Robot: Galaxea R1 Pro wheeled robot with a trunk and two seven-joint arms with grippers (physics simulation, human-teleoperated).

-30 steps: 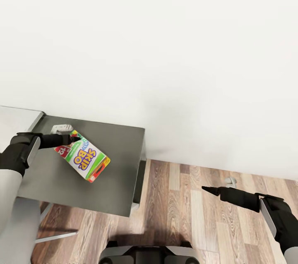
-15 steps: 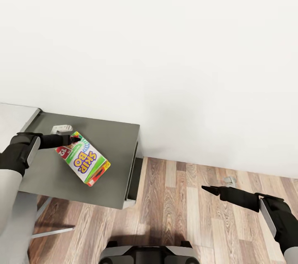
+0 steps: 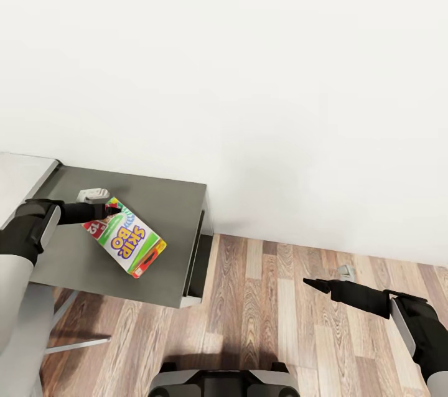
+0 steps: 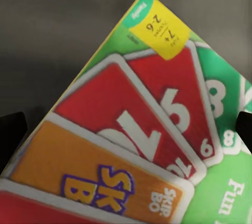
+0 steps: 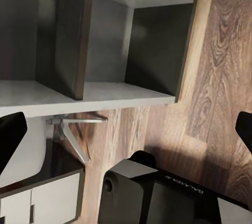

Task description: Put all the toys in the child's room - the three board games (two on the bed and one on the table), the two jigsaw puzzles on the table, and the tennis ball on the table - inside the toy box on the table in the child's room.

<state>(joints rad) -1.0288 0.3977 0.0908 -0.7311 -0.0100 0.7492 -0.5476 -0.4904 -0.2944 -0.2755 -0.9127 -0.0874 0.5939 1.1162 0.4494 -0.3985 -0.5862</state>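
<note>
Board game (image 3: 126,244), a white, green and purple SKIP-BO box, held tilted above the dark grey top of the desk (image 3: 163,210). Left tool (image 3: 109,211) pinches the box at its upper corner, fingers pressed onto it; in the left wrist view the box (image 4: 136,140) lies close before the camera, its red and orange card print facing it. A small grey part of the robot's own wrist shows just behind the left tool. A lighter grey desk section (image 3: 18,176) joins at the far left. Right tool (image 3: 309,284) hangs well apart over the wood-plank floor (image 3: 261,316); its fingertips (image 5: 11,132) stand spread, holding nothing. White wall (image 3: 249,73) behind
</note>
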